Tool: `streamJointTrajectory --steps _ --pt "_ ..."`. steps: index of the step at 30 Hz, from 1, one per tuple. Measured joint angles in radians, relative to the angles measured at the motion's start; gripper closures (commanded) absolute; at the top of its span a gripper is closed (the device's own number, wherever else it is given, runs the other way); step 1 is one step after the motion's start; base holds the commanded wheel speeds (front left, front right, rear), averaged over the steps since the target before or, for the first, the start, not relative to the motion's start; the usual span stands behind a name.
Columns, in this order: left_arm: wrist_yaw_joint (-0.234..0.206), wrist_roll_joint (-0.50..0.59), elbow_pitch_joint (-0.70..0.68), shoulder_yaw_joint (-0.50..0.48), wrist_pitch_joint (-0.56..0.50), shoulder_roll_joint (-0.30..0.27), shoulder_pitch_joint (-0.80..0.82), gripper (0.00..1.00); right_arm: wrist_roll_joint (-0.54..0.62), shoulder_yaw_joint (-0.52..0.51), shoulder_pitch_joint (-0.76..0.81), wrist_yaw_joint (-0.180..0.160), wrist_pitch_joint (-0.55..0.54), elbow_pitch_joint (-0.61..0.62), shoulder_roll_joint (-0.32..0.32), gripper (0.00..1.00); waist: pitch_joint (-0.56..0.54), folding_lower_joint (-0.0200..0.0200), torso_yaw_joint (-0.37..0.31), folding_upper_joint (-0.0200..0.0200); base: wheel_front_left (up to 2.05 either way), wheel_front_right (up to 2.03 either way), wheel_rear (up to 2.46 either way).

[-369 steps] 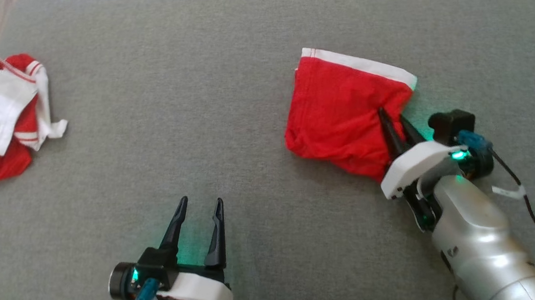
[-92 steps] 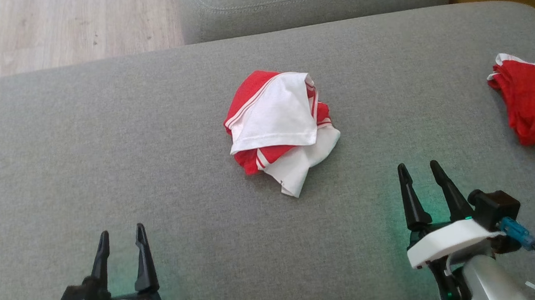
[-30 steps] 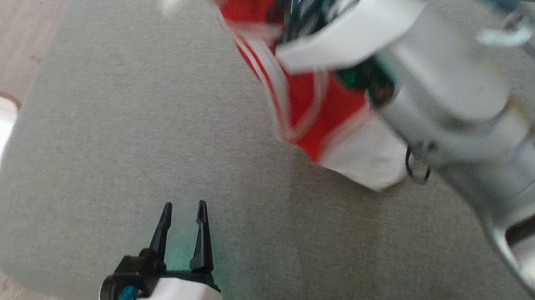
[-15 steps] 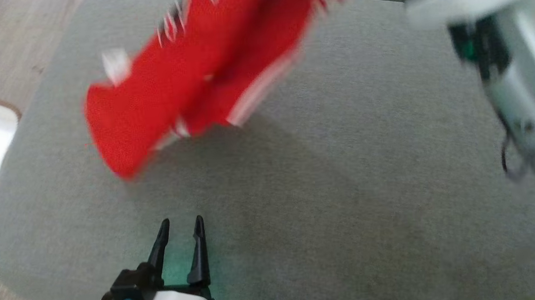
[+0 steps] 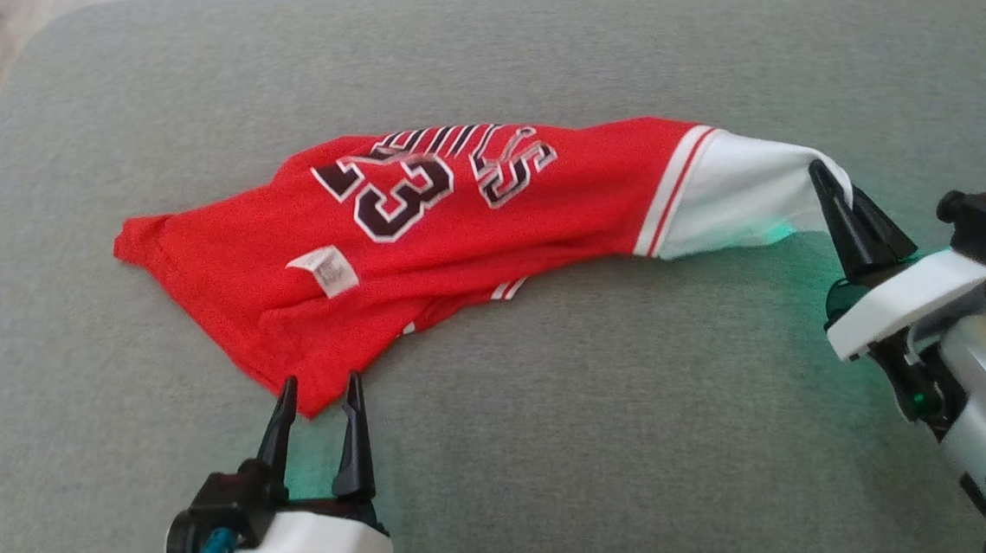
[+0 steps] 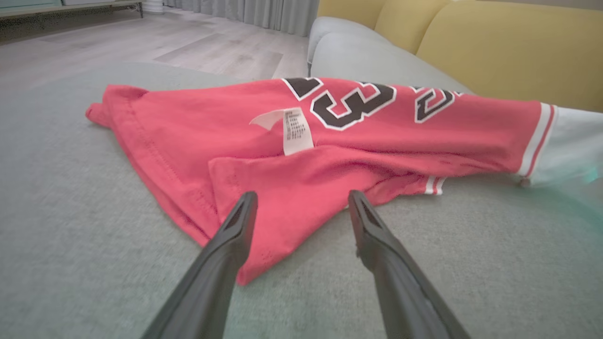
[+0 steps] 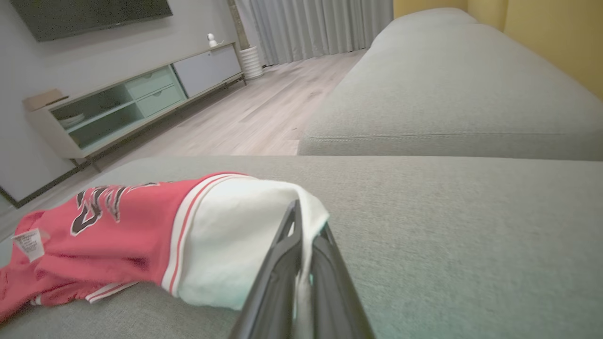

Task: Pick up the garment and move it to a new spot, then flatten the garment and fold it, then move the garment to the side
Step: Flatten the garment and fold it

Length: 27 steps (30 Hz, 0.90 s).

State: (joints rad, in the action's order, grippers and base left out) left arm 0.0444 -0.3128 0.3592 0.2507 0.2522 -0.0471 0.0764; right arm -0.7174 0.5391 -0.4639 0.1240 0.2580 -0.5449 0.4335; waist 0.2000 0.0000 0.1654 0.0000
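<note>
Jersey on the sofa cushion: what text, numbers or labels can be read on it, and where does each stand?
"23": black digits, white outline, on the red jersey.
Black lettering beside the digits: cut by a fold; only a final "S" is clear.
White tag on the jersey: print too small to read.

Soft daylight (green glow), sharp.

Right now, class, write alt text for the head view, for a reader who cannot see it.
A red jersey numbered 23 lies stretched across a grey sofa cushion, its white end pinched in the shut right gripper at the right. The open left gripper points at the jersey's near hem corner, lower left.
</note>
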Motion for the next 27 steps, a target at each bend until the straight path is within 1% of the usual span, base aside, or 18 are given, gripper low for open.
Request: streamJointTrajectory --steps 2,7,9,10,11,13,14,15,17,19,21,22,23,24,25,27 --pt "0.000 0.006 0.000 -0.005 0.000 0.000 0.002 0.00 -0.006 -0.014 0.005 0.000 0.000 0.014 -0.011 1.00 0.001 0.0000 -0.020 0.0000 0.00 0.00 0.00" --pt "0.000 0.006 0.011 -0.021 0.000 0.000 0.004 0.00 -0.047 -0.079 0.002 0.000 0.000 0.121 -0.033 1.00 0.002 0.0000 -0.065 0.0000 0.00 0.00 0.00" --pt "0.000 0.006 0.016 -0.024 0.000 0.000 0.008 0.00 -0.057 -0.094 0.002 0.000 0.000 0.139 -0.034 1.00 0.000 0.0000 -0.078 0.0000 0.00 0.00 0.00" --pt "0.000 0.006 0.017 -0.025 0.000 0.000 0.010 0.00 -0.057 -0.095 0.003 0.000 0.000 0.133 -0.033 0.69 -0.001 0.0000 -0.083 0.0000 0.00 0.00 0.00" --pt "0.000 0.006 0.018 -0.025 0.000 0.000 0.013 0.00 -0.057 -0.094 0.004 0.000 0.000 0.114 -0.033 0.00 -0.003 0.0000 -0.088 0.0000 0.00 0.00 0.00" --pt "0.000 0.006 0.023 -0.024 0.000 0.000 0.021 0.00 -0.032 -0.093 0.006 0.000 0.000 0.039 -0.028 0.00 -0.004 0.0000 -0.093 0.0000 0.00 0.00 0.00" --pt "0.000 0.006 0.023 -0.024 0.000 0.000 0.025 0.00 0.008 -0.100 0.006 0.000 0.000 -0.007 -0.022 0.00 -0.004 0.0000 -0.095 0.0000 0.00 0.00 0.00" --pt "0.000 0.006 0.023 -0.024 0.000 0.000 0.026 0.00 0.054 -0.127 0.006 0.000 0.000 -0.051 -0.021 0.00 -0.002 0.0000 -0.096 0.0000 0.00 0.00 0.00" --pt "0.000 0.006 0.023 -0.024 0.000 0.000 0.027 0.00 0.158 -0.213 0.005 0.000 0.000 -0.110 -0.023 0.00 0.002 0.0000 -0.098 0.0000 0.00 0.00 0.00" --pt "-0.001 0.006 0.024 -0.025 0.000 0.000 0.029 0.00 0.251 -0.298 0.005 0.000 0.000 -0.118 -0.042 0.00 0.007 0.0000 -0.100 0.0000 0.00 0.00 0.00" --pt "-0.002 0.006 0.025 -0.026 0.000 0.000 0.037 0.00 0.328 -0.361 0.006 0.000 0.000 -0.098 -0.086 0.00 0.012 0.0000 -0.100 0.0000 0.00 0.00 0.00" --pt "-0.002 0.006 0.025 -0.026 0.000 0.000 0.037 0.00 0.328 -0.361 0.006 0.000 0.000 -0.098 -0.086 0.00 0.012 0.0000 -0.100 0.0000 0.00 0.00 0.00" --pt "-0.008 0.003 0.026 -0.030 0.000 0.000 0.051 0.00 0.388 -0.390 0.013 0.000 0.000 -0.065 -0.135 0.00 0.017 0.0000 -0.100 0.0000 0.00 0.00 0.00" --pt "-0.009 0.003 0.026 -0.032 0.000 0.000 0.059 0.00 0.411 -0.394 0.023 0.000 0.000 -0.047 -0.155 0.00 0.020 0.0000 -0.100 0.0000 0.00 0.00 0.00" --pt "-0.009 0.003 0.026 -0.032 0.000 0.000 0.059 0.00 0.411 -0.394 0.023 0.000 0.000 -0.047 -0.155 0.00 0.020 0.0000 -0.100 0.0000 0.00 0.00 0.00" --pt "-0.009 -0.006 0.030 -0.037 0.000 0.000 0.073 0.00 0.439 -0.401 0.051 0.000 0.000 -0.028 -0.188 0.00 0.024 0.0000 -0.099 0.0000 0.00 0.00 0.00"
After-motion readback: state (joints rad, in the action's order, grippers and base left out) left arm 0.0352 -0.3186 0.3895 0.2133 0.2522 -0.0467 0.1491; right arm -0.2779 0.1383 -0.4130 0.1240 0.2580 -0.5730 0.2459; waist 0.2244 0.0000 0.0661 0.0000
